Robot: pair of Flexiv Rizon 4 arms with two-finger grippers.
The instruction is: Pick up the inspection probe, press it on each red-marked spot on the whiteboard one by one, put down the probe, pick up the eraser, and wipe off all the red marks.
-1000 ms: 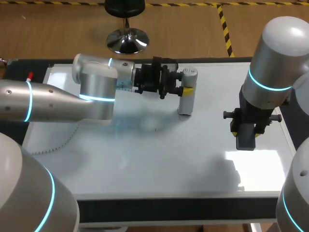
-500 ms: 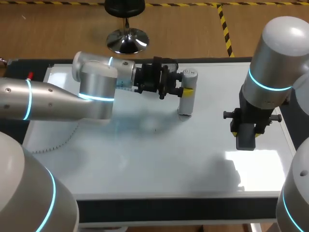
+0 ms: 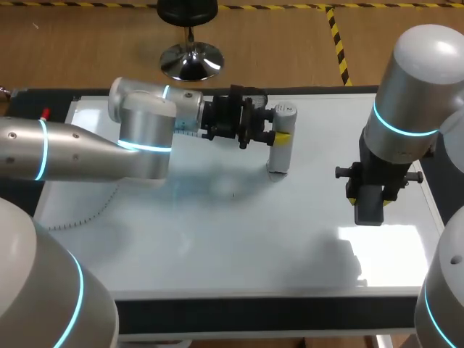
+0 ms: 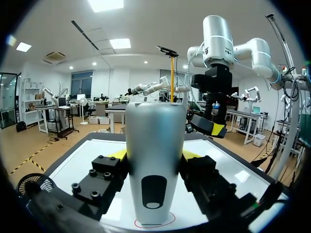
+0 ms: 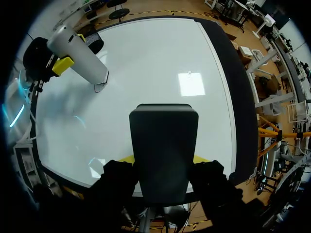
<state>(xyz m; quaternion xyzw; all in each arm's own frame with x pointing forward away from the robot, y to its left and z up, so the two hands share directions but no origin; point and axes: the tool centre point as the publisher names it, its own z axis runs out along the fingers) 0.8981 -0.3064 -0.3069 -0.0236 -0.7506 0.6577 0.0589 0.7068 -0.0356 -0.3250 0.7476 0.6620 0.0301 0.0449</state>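
The probe (image 3: 279,156) is clamped upright by the left gripper (image 3: 279,135) on a red ring (image 4: 154,224) at the whiteboard's (image 3: 239,239) far middle. The eraser (image 5: 164,141) is clamped by the right gripper (image 5: 163,158) over the right side.

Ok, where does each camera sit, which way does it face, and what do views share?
Head view: above and behind, looking down on the whiteboard; both arms show.
Left wrist view: along the left gripper, shut on the upright probe; right arm beyond.
Right wrist view: down at the board, past the right gripper holding the eraser.
Shared: the probe, in all three.
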